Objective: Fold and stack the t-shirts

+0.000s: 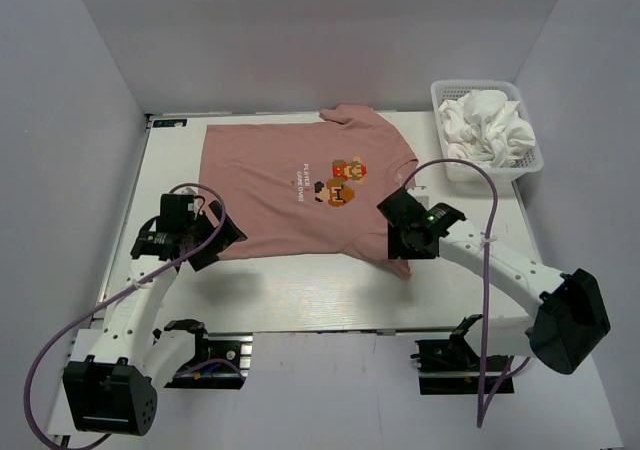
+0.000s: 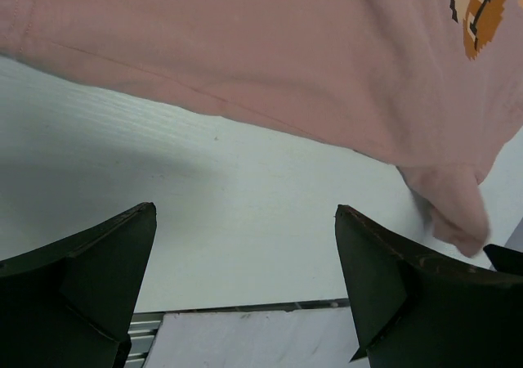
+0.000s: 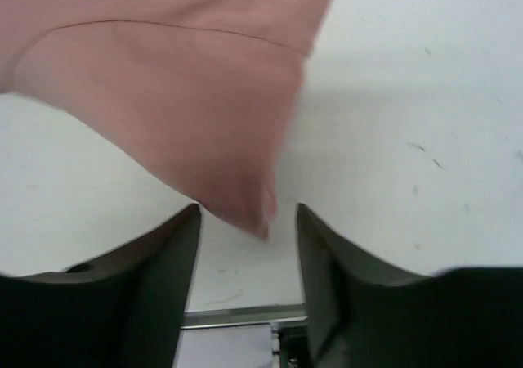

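Observation:
The dusty pink t-shirt point(image 1: 290, 190) lies spread flat on the table, its pixel-art graphic point(image 1: 343, 182) facing up. My left gripper point(image 1: 222, 238) is open by the shirt's near left hem. In the left wrist view the gripper point(image 2: 245, 213) is over bare table, just short of the hem point(image 2: 245, 49). My right gripper point(image 1: 398, 238) is open at the shirt's near right sleeve. In the right wrist view the sleeve tip point(image 3: 212, 131) hangs between the jaws of the gripper point(image 3: 248, 208), not pinched. White t-shirts point(image 1: 485, 125) lie crumpled in the basket.
A white mesh basket point(image 1: 530, 165) stands at the back right of the table. The table's near edge point(image 2: 245, 307) shows just behind both grippers. Grey walls enclose the table on the left, back and right.

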Robot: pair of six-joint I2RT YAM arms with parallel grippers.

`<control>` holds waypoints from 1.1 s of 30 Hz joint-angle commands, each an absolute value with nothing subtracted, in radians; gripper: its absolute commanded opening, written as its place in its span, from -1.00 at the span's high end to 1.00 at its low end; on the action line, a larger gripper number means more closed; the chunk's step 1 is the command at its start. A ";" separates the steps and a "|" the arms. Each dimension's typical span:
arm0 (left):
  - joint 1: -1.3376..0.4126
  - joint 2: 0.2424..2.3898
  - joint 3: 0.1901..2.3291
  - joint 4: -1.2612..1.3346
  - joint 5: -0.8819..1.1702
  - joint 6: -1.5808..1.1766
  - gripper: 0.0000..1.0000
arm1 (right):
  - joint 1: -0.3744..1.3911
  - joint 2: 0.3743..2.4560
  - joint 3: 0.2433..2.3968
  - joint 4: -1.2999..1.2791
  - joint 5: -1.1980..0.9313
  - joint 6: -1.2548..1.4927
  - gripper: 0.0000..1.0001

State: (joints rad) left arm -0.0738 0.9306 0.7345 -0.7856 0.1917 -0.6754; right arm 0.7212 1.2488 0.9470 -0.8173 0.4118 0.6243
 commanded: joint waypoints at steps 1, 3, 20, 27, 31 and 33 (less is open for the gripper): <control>-0.072 0.934 0.791 -0.817 0.160 -0.655 -1.00 | 0.719 1.302 0.942 -0.946 0.523 0.644 -0.23; -0.072 0.934 0.801 -0.818 0.135 -0.646 -1.00 | 0.721 1.324 0.971 -0.974 0.560 0.643 -0.58; -0.081 0.985 0.761 -0.790 0.196 -0.618 -1.00 | 0.738 1.210 0.744 -0.709 0.310 0.512 -0.56; -0.081 0.994 0.761 -0.813 0.175 -0.618 -1.00 | 0.735 1.434 0.782 -0.572 0.365 0.486 -0.06; -0.081 0.994 0.761 -0.813 0.175 -0.609 -1.00 | 0.738 1.428 0.868 -0.565 0.220 0.453 0.90; -0.081 1.017 0.770 -0.802 0.175 -0.609 -1.00 | 0.738 1.387 0.902 -0.572 0.061 0.430 1.00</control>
State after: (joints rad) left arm -0.0761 1.0016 0.7654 -0.8085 0.1726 -0.6254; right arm 0.7391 1.4502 0.8124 -0.6197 0.2520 0.4618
